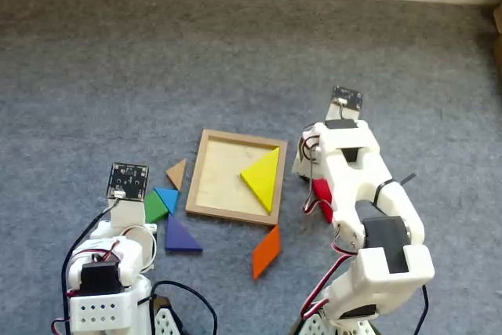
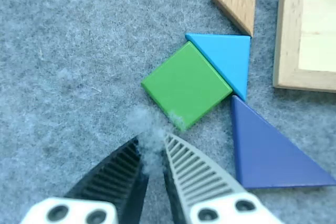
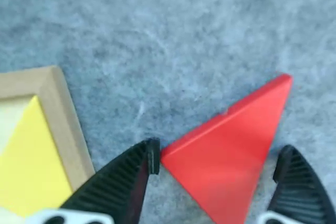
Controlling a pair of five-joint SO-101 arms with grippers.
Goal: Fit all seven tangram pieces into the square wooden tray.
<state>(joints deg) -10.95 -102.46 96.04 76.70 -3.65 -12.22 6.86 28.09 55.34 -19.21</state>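
High view: a grey felt desk (image 1: 118, 76) carries the square wooden tray (image 1: 205, 186), which lies between the two arms.
Tray: it holds one piece, the yellow triangle (image 1: 264, 176), flat on the floor along the side nearer the right arm; pale wood shows beside it.
Pieces beside the left arm: four lie on the felt just outside the tray, a natural-wood triangle (image 1: 177, 172), a light blue triangle (image 1: 167, 198), a green square (image 1: 154, 208) and a dark blue triangle (image 1: 180, 237).
Cluster: the light blue triangle sits edge to edge with the green square, and the dark blue triangle's tip meets them; the wood triangle lies just apart.
Orange parallelogram (image 1: 267, 251): on the felt, just off the tray's near corner on the right arm's side.
Red triangle (image 1: 321, 194): flat on the felt beside the tray, apart from its rim, under the right arm.
Left pincer (image 2: 152, 139): clenched almost tight on nothing but a wisp of fluff, its tips just short of the green square's corner.
Right pincer (image 3: 220, 150): released, spread wide to either side of the red triangle; whether it touches the piece is unclear.
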